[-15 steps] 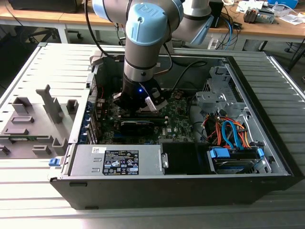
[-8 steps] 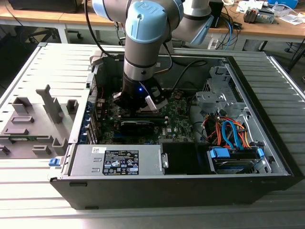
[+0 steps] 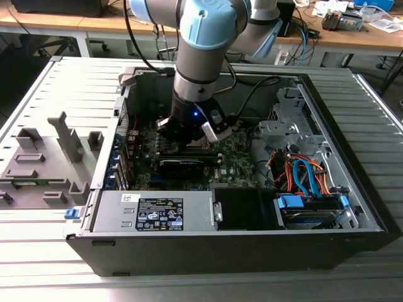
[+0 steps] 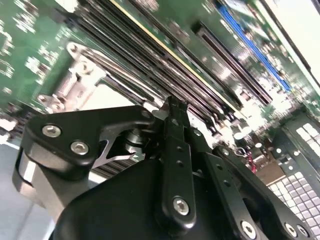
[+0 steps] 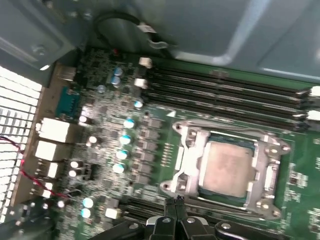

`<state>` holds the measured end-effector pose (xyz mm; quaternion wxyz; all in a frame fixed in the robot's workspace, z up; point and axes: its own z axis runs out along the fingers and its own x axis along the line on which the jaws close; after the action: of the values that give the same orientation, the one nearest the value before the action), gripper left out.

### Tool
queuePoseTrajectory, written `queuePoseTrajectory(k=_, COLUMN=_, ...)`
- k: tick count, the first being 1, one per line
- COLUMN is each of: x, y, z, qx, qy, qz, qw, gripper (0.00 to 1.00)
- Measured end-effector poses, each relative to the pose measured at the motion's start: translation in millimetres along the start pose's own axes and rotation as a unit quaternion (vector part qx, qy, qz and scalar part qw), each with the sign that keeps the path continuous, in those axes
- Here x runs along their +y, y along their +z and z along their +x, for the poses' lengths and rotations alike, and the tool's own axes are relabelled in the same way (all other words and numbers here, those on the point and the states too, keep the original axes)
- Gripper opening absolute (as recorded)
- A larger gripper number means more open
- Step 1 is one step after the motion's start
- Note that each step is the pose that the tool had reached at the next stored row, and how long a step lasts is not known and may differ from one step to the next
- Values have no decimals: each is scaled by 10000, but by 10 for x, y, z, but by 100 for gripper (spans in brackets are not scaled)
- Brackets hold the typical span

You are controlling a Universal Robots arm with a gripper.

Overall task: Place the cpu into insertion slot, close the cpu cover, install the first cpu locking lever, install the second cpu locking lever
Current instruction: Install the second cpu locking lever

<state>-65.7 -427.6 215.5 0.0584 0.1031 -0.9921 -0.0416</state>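
Two pinched-together end effector [image 5: 174, 204] fingers hover beside the cpu cover [image 5: 226, 169] edge.

Arm [image 3: 200, 44]: silver-grey tube sections, light blue joint caps, black wrist housing with a small blue light. Black cable runs along it. Gripper [image 4: 172, 107]: matte black linkage bars and body, silver hex-socket screws at the pivots, narrow ribbed black fingertips.
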Motion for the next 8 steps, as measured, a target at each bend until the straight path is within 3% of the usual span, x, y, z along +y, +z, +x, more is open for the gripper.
queuePoseTrajectory(k=4, x=-27, y=-17, z=-178, qx=109, qy=7, qz=-24, qw=9999, gripper=11)
queuePoseTrajectory(k=6, x=-34, y=-33, z=-327, qx=181, qy=12, qz=-39, qw=9998, gripper=11)
queuePoseTrajectory(k=8, x=1, y=-37, z=-384, qx=189, qy=14, qz=-41, qw=9998, gripper=11)
